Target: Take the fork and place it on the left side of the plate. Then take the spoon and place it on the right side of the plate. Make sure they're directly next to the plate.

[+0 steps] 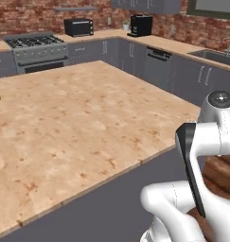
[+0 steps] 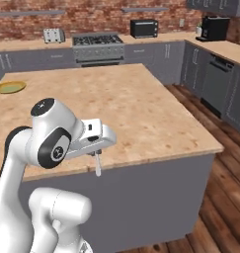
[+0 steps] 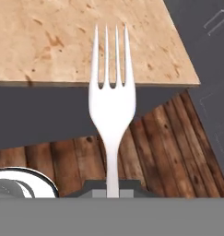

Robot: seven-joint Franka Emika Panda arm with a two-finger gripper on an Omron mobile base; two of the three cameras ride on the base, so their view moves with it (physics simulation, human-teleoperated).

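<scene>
Gripper [image 2: 97,154] pinched shut on the fork [image 3: 110,97] by its handle, tines pointing away from the hand; in the right base view the fork hangs down just off the near edge of the counter [image 2: 141,113], over the wood floor [image 3: 145,147]. Plate [image 2: 10,87] sits far across the counter from the fork, at the far left corner. Step in hand: carry the fork to the plate's left side. Best lift clear of the counter edge first, keep the pinch firm since the hold is only on the handle end, level the fork, then set it down flat, parallel and directly beside the plate rim, not on it. Spoon can't be made out.
</scene>
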